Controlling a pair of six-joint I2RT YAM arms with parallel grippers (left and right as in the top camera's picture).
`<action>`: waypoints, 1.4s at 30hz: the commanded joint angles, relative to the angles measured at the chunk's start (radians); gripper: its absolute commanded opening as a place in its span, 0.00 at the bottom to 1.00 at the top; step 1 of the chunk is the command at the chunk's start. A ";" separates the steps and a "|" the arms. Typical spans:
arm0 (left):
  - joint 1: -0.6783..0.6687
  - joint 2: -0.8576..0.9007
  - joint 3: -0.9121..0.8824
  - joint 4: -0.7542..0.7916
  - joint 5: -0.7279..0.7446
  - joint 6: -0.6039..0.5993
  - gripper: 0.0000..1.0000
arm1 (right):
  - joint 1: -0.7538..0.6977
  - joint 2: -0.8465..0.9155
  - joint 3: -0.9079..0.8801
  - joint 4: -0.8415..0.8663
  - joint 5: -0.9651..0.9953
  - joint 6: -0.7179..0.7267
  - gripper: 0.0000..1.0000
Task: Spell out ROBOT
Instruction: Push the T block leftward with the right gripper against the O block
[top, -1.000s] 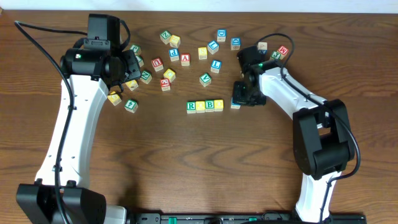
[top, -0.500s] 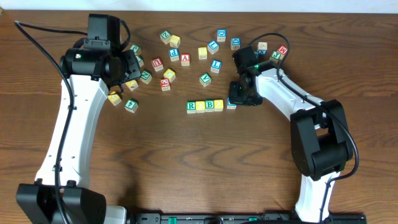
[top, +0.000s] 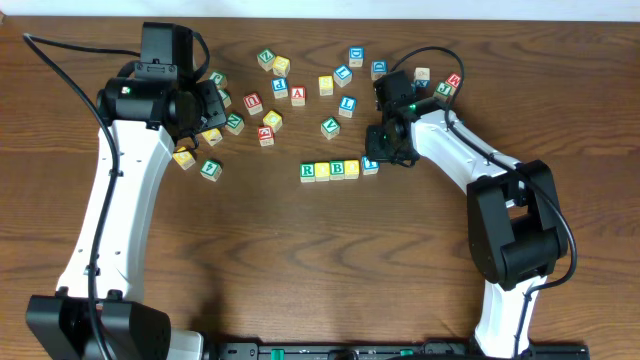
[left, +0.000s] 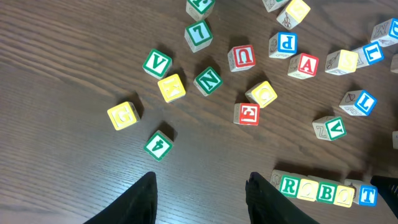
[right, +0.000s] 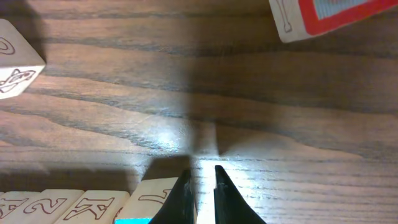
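On the table lies a row of cubes: green R (top: 307, 171), yellow cube (top: 322, 171), green B (top: 337, 169), yellow cube (top: 352, 168). The blue T cube (top: 370, 165) sits at its right end, slightly askew. In the left wrist view the row reads R (left: 289, 185), O, B (left: 326, 191), O, T (left: 367, 195). My right gripper (top: 379, 157) is shut and low, just right of the T cube (right: 152, 198), one finger against its side, nothing between the jaws (right: 202, 193). My left gripper (left: 202, 199) hangs open over bare wood at the left cluster (top: 214, 112).
Loose letter cubes are scattered behind the row, among them a red A (top: 297, 94), a green V (top: 330, 127) and a blue L (top: 347, 103). More lie under the left arm, such as a yellow G (left: 123, 116) and a green 4 (left: 158, 144). A red-framed cube (right: 329, 15) lies beyond the right fingers.
My right gripper slid left and slightly back, pushing the blue T cube up to the row's right end. The left arm stayed still.
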 joint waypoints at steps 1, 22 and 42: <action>0.002 0.006 -0.015 0.000 -0.003 0.010 0.46 | 0.008 0.010 -0.006 0.012 -0.003 -0.028 0.08; 0.002 0.006 -0.015 0.001 -0.003 0.010 0.46 | 0.008 0.010 -0.006 0.071 -0.025 -0.063 0.09; 0.002 0.006 -0.015 0.000 -0.003 0.010 0.46 | 0.019 0.010 -0.006 0.055 -0.058 -0.062 0.09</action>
